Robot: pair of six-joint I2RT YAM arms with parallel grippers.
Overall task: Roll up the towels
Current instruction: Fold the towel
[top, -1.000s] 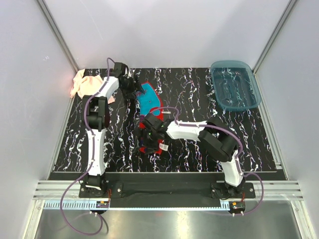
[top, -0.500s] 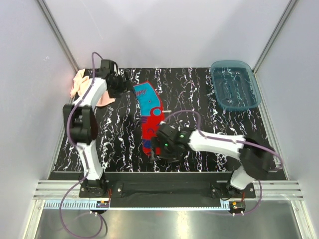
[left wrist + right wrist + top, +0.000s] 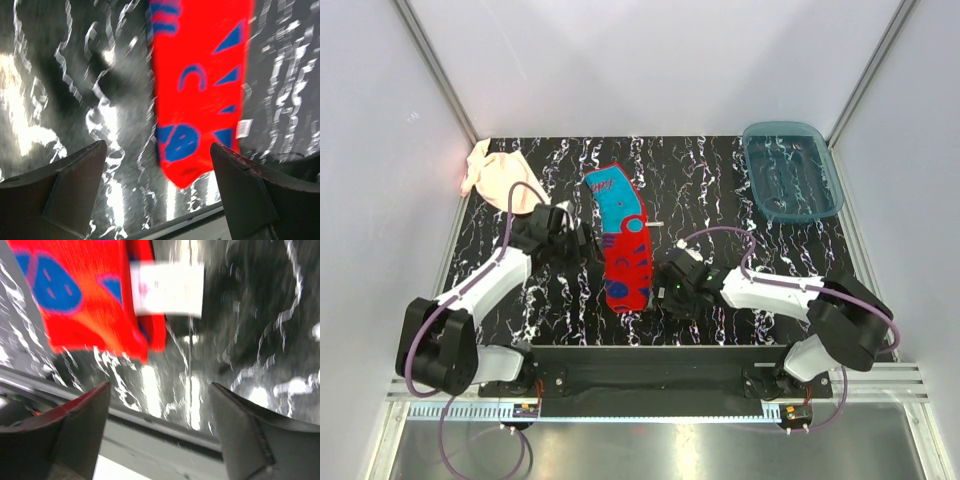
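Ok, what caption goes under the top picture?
Blue-and-red towel laid out long between the open left tool and right tool; peach towel bunched in the far-left corner.

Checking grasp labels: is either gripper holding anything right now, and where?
Nothing held. Both stand open: left gripper, right gripper. The towel lies flat between them.

The right gripper (image 3: 159,388) has its fingers wide apart with nothing between them, over the black marbled table (image 3: 260,315). Beside it lies the red, blue-patterned towel (image 3: 90,295) with its white label (image 3: 167,289).

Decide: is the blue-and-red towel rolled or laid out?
Laid out, not rolled: the towel lies as one long flat strip, with no roll visible.
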